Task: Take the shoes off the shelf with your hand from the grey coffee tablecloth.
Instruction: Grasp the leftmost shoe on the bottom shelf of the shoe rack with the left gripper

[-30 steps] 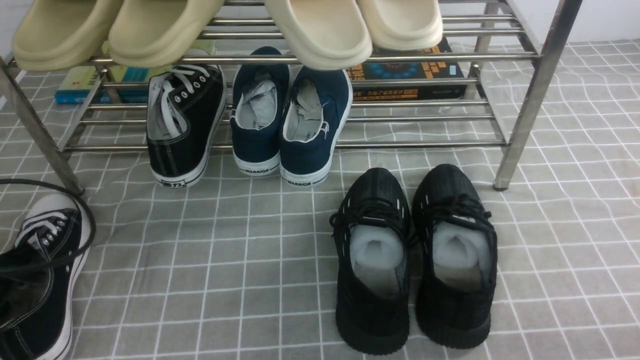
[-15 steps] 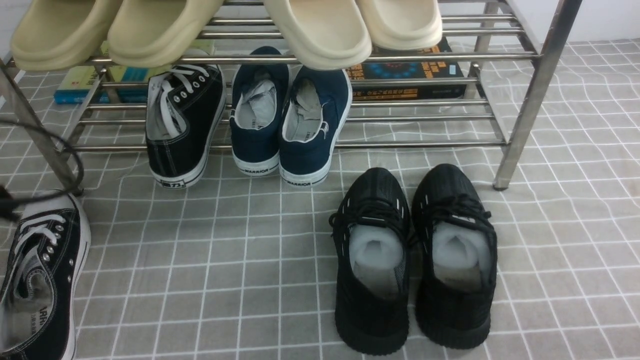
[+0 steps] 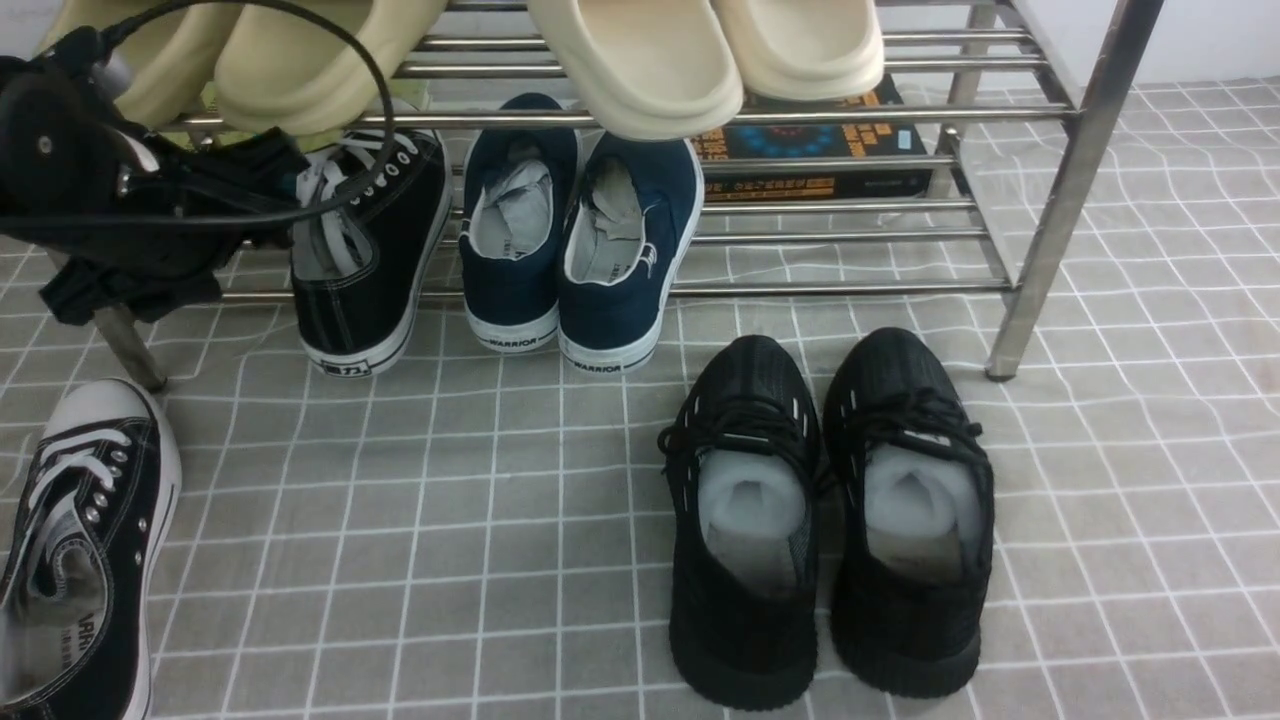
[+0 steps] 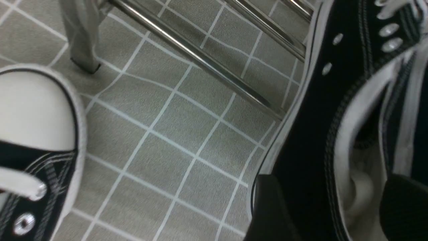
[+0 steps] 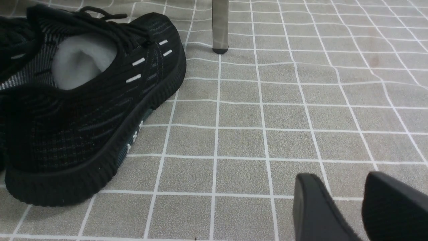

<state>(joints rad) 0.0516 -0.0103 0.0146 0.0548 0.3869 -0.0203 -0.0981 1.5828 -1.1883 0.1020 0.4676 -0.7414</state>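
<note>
Inspecting the front view first: you will note that the left claw [image 3: 275, 165], which a second ago sat low beside the first canvas sneaker [image 3: 85, 540], has risen to the shelf [image 3: 1075, 170]. It now reaches the second canvas sneaker [image 3: 365, 250] on the lower tier. The first canvas sneaker lies released on the grey coffee tablecloth [image 3: 480, 520] covering the desk, at the left edge. Judgement: half the pair is off, and the second pick-up is under way. Count: two canvas sneakers, two navy slip-ons [image 3: 575, 230], two black knit sneakers [image 3: 830, 520], four pale slides [image 3: 640, 60] on the upper tier, one dark book [image 3: 815, 150].

Left wrist view: the left claw's fingers [image 4: 271, 211] stand apart, straddling the side wall of the second canvas sneaker [image 4: 301, 134], one outside and one in the opening, not yet pinched. The first canvas sneaker's toe cap [image 4: 33, 107] shows near a shelf leg [image 4: 78, 40].

Right wrist view: the right claw [image 5: 357, 204] hangs low over the cloth, fingers slightly parted, gripping nothing, apart from one of the black knit sneakers [image 5: 83, 100].
</note>
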